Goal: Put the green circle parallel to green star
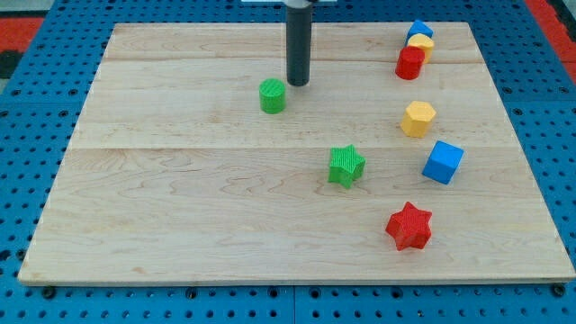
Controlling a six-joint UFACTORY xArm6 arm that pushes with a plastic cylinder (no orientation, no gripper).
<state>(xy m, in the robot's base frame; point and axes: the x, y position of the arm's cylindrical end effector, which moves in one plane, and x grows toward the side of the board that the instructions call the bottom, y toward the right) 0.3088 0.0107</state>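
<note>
Tip (pixel 298 83) just beside green circle (pixel 273 95), at its two o'clock; no jaws here, only rod. Green star (pixel 346 166) well apart at four o'clock. Risk: off-centre push, circle skidding sideways across tabletop (pixel 180 207)

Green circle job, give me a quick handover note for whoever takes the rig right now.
My tip: on the board just to the upper right of the green circle, close beside it; contact cannot be told.
Green circle: upper middle of the board.
Green star: lower and to the view's right of the circle, near the centre.
Other blocks, all at the view's right: blue block, yellow block and red cylinder clustered at the top, yellow hexagon, blue cube, red star.
Done: the circle is not yet level with the star.
Left: push the circle toward the view's bottom until it lines up with the star.
</note>
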